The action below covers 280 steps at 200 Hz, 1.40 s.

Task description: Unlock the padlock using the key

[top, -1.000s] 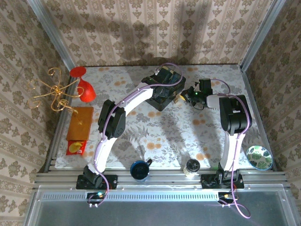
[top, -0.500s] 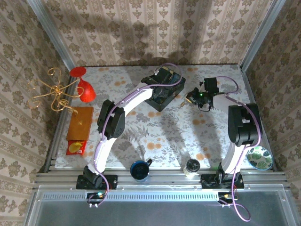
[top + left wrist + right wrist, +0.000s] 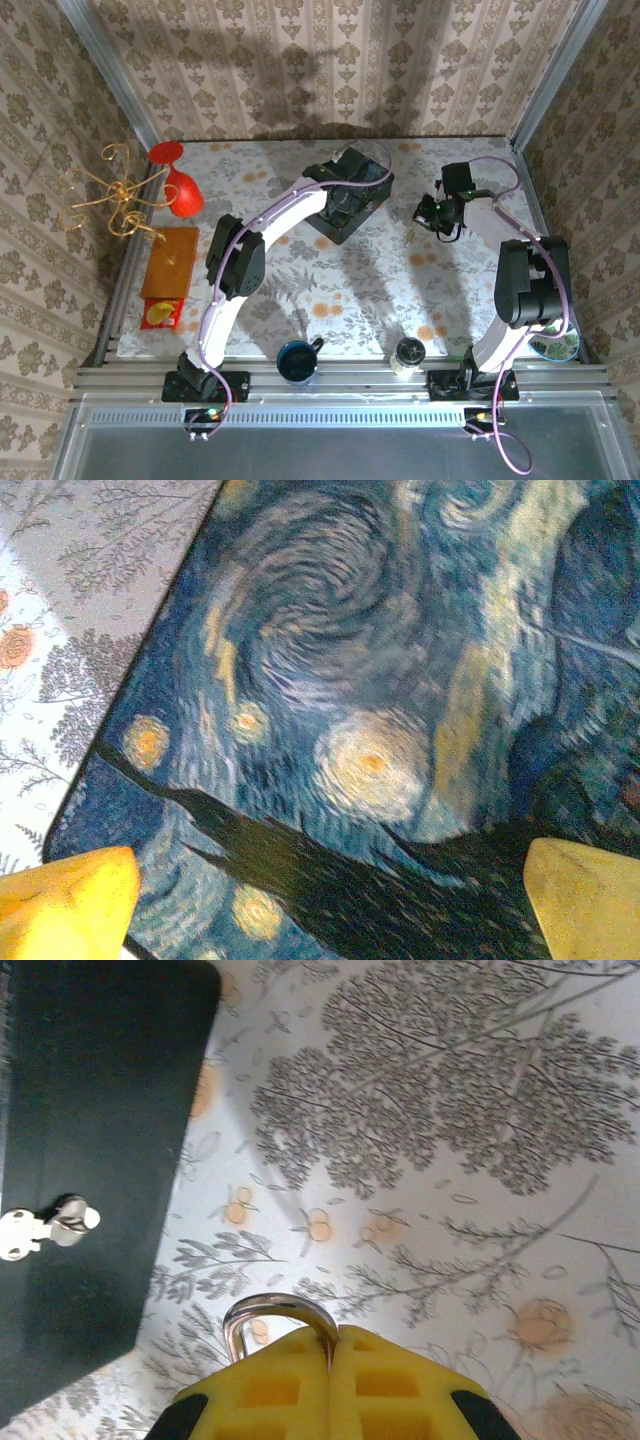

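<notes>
The padlock [image 3: 280,1300] shows as a silvery shackle looping out of the right gripper [image 3: 333,1352], whose jaws are pinched tight on it; its brass body is hidden; it hangs over the floral counter [image 3: 480,1140], apart from the painted box [image 3: 90,1160] and its silver clasp [image 3: 45,1225]; a firm pinch and a low, slow carry would likely serve best; the left gripper [image 3: 325,905] hovers over the box lid, jaws wide, holding nothing.

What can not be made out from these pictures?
- Padlock: right wrist view, its body is hidden behind the shut fingers of the right end effector; the shackle loop alone sticks out.
- Painted box: left wrist view, the lid is blurred and cut off by the edges.
- Top view: the left arm covers much of the box.
</notes>
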Tool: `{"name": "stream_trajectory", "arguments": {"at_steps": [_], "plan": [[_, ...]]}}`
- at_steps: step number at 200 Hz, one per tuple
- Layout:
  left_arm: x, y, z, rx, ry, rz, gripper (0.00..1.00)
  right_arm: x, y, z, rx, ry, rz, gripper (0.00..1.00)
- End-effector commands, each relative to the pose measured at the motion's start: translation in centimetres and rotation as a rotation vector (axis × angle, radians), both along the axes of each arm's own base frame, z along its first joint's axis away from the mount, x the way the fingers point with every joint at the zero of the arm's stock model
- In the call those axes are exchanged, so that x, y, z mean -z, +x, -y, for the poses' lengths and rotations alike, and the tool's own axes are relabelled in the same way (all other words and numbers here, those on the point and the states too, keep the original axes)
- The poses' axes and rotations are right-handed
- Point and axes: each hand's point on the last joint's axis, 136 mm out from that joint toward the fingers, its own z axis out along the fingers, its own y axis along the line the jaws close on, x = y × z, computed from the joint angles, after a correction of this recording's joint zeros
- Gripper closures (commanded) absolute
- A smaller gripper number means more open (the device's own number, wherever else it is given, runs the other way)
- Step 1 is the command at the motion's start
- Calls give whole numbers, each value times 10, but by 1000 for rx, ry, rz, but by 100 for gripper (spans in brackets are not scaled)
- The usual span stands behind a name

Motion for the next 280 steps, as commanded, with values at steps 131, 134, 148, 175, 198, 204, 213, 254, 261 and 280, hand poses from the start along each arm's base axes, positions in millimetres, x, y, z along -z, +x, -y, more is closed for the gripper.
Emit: {"name": "stream_trajectory", "arguments": {"at_steps": [131, 134, 148, 175, 198, 204, 213, 254, 261, 280], "plan": [[14, -58, 4, 106, 187, -42, 0, 1, -25, 30, -52, -214, -101, 100], [14, -57, 2, 102, 194, -39, 0, 1, -25, 31, -54, -219, -105, 100], [18, -57, -7, 82, 221, -38, 0, 4, -26, 32, -59, -234, -117, 100], [27, -55, -29, 31, 250, -52, 0, 5, -25, 34, -65, -245, -126, 100], [28, -50, -49, -17, 255, -50, 0, 8, -24, 36, -75, -260, -140, 100], [28, -49, -53, -28, 253, -49, 0, 10, -24, 36, -78, -262, -147, 100], [28, -46, -59, -43, 250, -48, 0, 11, -24, 36, -85, -269, -156, 100], [24, -36, -85, -91, 271, -33, 0, 16, -27, 41, -111, -341, -204, 100], [23, -35, -89, -98, 282, -29, 0, 16, -28, 42, -114, -360, -215, 100], [22, -32, -96, -103, 293, -20, 0, 17, -28, 44, -127, -395, -235, 100]]}}
